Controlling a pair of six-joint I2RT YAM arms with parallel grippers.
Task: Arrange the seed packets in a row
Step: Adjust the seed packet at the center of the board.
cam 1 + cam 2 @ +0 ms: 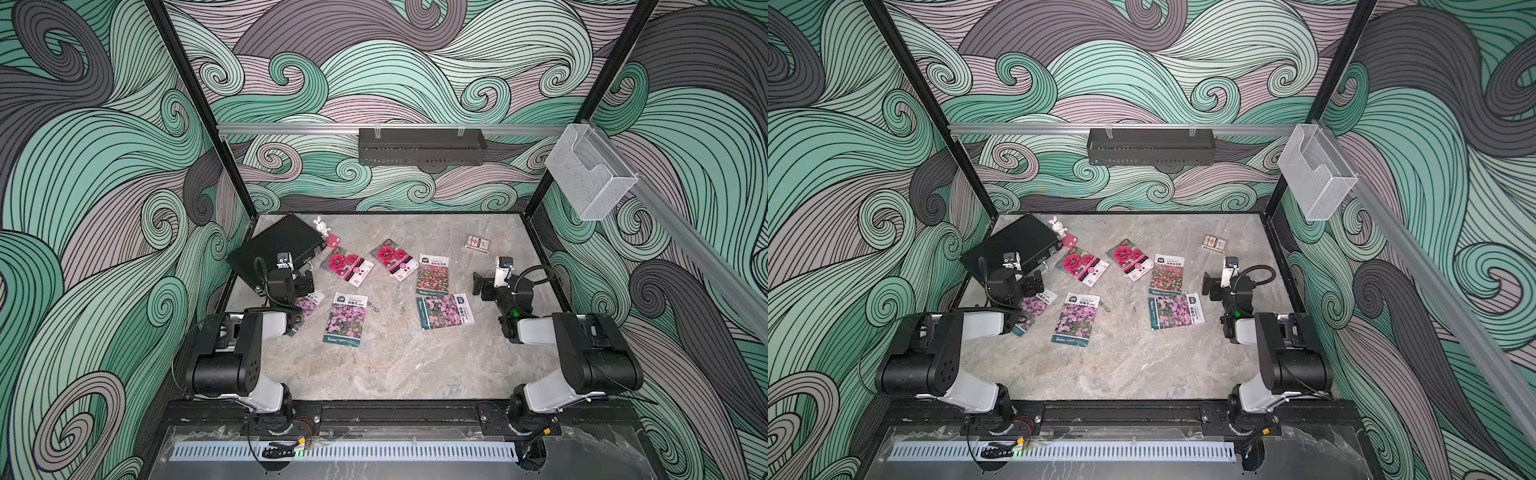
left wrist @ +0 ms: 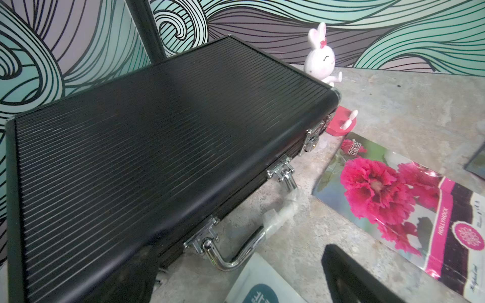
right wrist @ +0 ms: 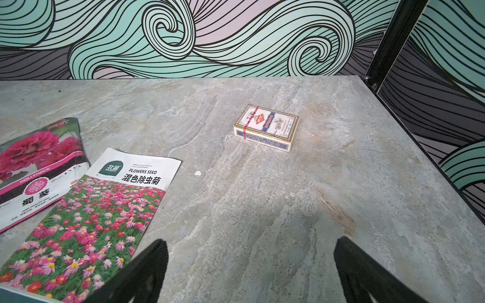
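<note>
**Six packets loose, no row begun**

Both grippers are empty. Left gripper (image 1: 305, 283): jaws spread wide, hanging above the table (image 1: 395, 365) between the case (image 1: 274, 245) and a purple packet (image 1: 311, 305) that lies partly hidden under its arm. Right gripper (image 3: 250, 242): also spread, nothing between its fingers, over bare table. The red-pink packet (image 3: 86, 225) lies just beside it. The card box (image 3: 266, 127) sits farther off, toward the back wall.

Step, as I judge it: the very start. Nothing is gripped and no two packets are lined up.

Next move, by my reading: pick a line across the open near half of the table and take the closest packet to it. Flat, glossy packets offer little to pinch, so a finger probably has to catch an edge or press and slide.

Count:
- Packets: six, in two ragged ranks at odd angles.
  - Purple: three. One under the left arm, a second purple packet (image 1: 347, 318) mid-table, and a crosswise purple packet (image 1: 444, 311) near the right arm that will want turning.
  - Magenta: two. A magenta packet (image 1: 347, 266) near the case and a second magenta packet (image 1: 394, 259) next to the red-pink.
  - Red-pink: one.
- Case: one.
- Card box: one.
- Rabbit (image 1: 320, 226): one, by the case's far corner.
</note>
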